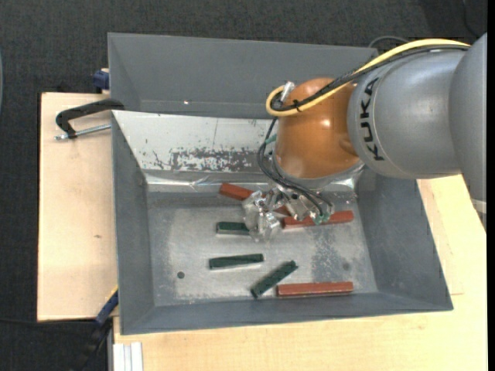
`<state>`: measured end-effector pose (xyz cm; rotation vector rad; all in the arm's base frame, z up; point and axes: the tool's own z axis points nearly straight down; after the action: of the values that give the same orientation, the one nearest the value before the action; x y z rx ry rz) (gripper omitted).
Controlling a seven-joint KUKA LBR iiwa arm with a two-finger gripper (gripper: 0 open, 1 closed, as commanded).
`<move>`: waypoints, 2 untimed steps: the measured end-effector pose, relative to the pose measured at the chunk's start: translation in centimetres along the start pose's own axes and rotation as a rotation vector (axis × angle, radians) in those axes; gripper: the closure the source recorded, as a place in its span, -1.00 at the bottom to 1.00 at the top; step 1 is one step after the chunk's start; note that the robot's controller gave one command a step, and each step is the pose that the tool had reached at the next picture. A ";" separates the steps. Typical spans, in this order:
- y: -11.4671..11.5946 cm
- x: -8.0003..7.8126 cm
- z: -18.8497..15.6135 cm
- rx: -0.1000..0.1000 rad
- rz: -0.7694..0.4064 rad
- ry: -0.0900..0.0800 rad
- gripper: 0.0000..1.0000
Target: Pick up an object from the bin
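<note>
Where arm [418, 122] overhangs | red bar [340, 217] part-hidden | green bar [230, 227] perhaps too

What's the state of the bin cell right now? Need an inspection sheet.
surface: grey bin floor, scuffed and speckled.
job's things: six flat bars lying loose. Back red bar, right red bar, front red bar; upper green bar, middle green bar, tilted green bar next to the front red bar.
clutter: one small dark spot on the floor, kind unclear.
claw: claw low at the bin's middle back, among the back red bar, right red bar and upper green bar.
cables: yellow cable runs along the arm to the orange cover.
surroundings: dark carpet behind the bin.
</note>
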<state>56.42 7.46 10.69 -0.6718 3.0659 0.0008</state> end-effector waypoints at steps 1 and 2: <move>0.9 -0.4 3.2 0.004 -0.105 -0.008 1.00; -5.0 2.8 3.5 0.001 -0.164 0.000 -1.00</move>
<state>56.01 1.74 7.15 -0.9204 3.0009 -0.0010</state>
